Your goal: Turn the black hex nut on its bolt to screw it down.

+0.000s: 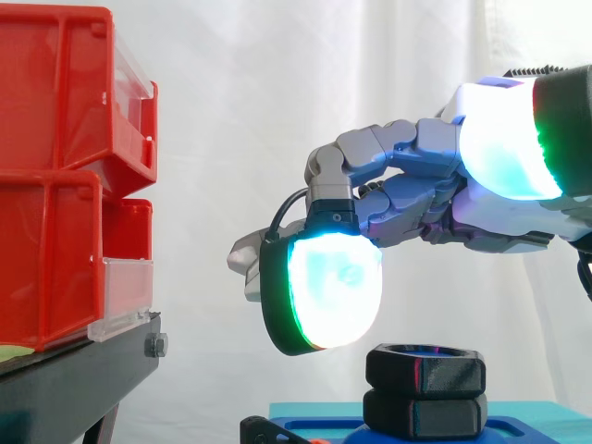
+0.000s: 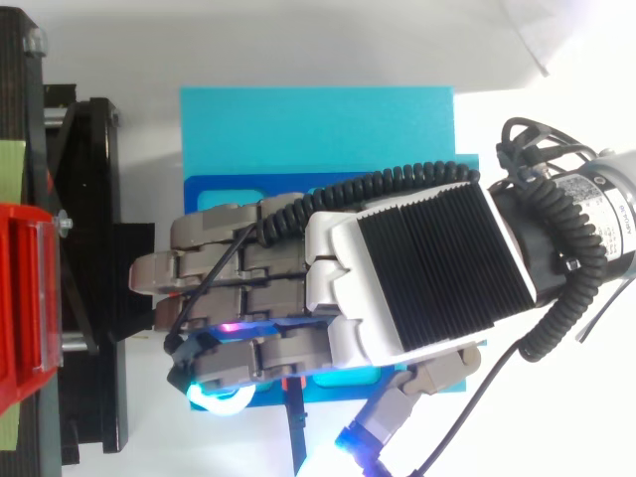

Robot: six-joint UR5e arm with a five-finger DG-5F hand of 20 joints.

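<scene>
While the hand (image 1: 425,194) hovers, fingers (image 1: 388,143) loosely bent, gripping nothing, black hex nut (image 1: 425,368) just below them, untouched.

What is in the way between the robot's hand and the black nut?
Nothing I can see. In the side view the hand hovers above the black hex nut. Its glowing fingertip hangs a little to the nut's left in that view, and only air lies between them.

Stacked bins (image 1: 65,176) sit on the stand (image 1: 74,379) at the frame's left, while the hand (image 1: 416,199) hangs centre-right above the hex nut (image 1: 425,368), which sits over a base (image 1: 546,421) at the bottom.
</scene>
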